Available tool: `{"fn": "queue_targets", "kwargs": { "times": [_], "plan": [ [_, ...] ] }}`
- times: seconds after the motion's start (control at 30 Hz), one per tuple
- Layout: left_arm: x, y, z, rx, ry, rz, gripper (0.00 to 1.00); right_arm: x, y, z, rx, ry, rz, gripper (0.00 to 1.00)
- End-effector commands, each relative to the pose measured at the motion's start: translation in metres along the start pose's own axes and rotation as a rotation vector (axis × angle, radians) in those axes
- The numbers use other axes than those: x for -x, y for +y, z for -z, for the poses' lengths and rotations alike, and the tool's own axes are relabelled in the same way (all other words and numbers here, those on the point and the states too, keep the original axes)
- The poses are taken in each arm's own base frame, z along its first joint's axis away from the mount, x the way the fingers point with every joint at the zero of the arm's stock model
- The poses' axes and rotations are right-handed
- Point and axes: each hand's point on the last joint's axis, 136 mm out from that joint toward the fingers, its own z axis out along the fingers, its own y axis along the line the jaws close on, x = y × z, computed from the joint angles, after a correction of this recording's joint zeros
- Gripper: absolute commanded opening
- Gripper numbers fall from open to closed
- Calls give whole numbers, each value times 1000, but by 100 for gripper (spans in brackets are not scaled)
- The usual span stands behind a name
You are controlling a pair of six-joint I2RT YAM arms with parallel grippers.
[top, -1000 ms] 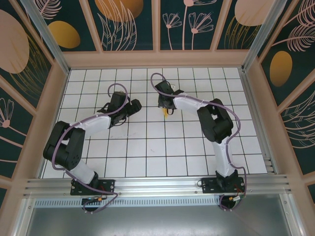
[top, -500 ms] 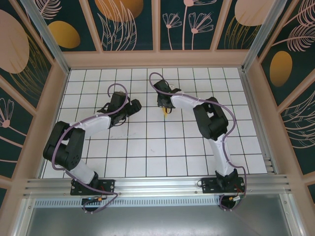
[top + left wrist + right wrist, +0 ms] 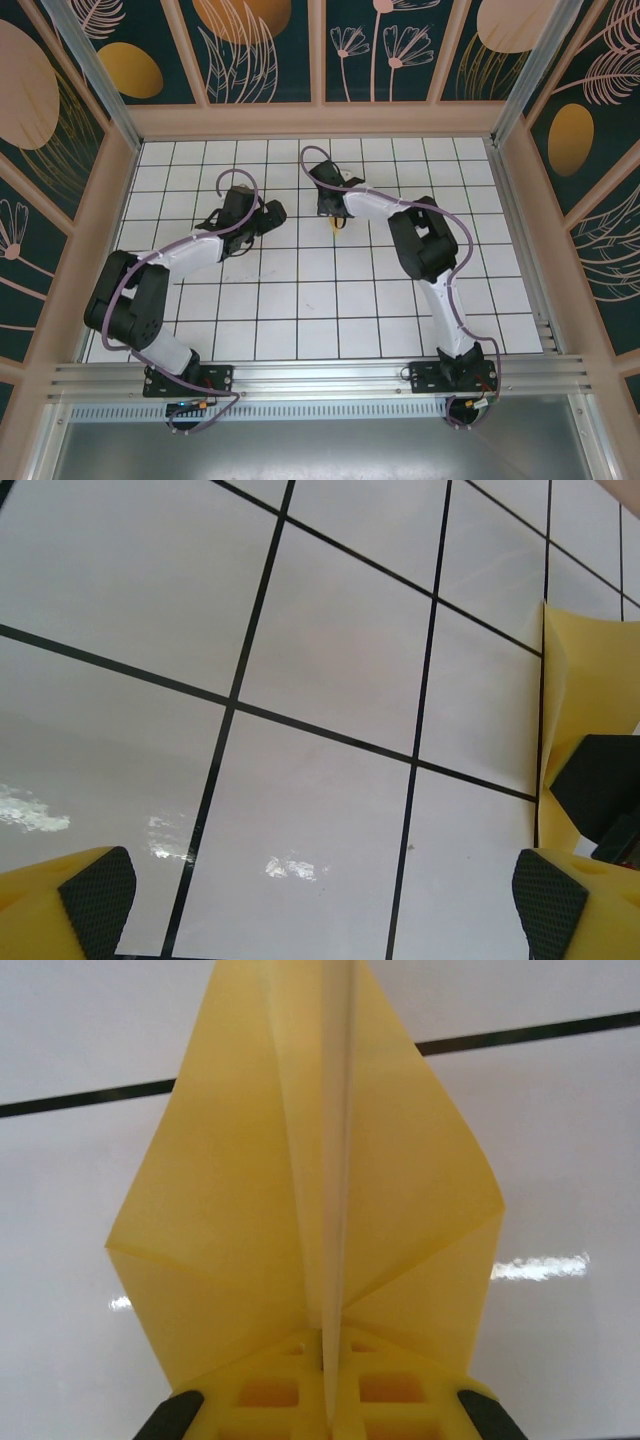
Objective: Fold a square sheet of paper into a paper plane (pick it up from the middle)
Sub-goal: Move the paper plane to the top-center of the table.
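The right arm stretches nearer the back wall than a second ago. The right claw, pinched on the yellow paper plane, has slid toward the back wall and slightly leftward along it, carrying the paper plane with it above the white tiled surface. The arm's dark elbow has swung leftward and closer to the back wall. The purple cable looped at its wrist now arches nearer the back wall too. The left arm has sagged very slightly away from the back wall.
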Motion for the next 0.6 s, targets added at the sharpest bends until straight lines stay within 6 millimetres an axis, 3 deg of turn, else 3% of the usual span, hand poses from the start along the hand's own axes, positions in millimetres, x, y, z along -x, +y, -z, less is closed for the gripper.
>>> {"fn": "queue_targets", "kwargs": {
  "times": [0.0,0.13,0.23,0.4,0.57],
  "plan": [
    [7,12,9,51,-36,-16,99,-14,-10,-18,-52,50,28,6],
    [11,17,13,66,-53,-9,99,-7,-3,-12,-32,43,32,11],
    [15,19,17,69,-68,-6,99,15,7,11,-2,1,31,19],
    [26,22,26,87,-103,-9,98,59,24,75,84,-102,25,34],
    [48,25,41,120,-173,-28,99,91,17,134,107,-220,-3,52]
  ]
}}
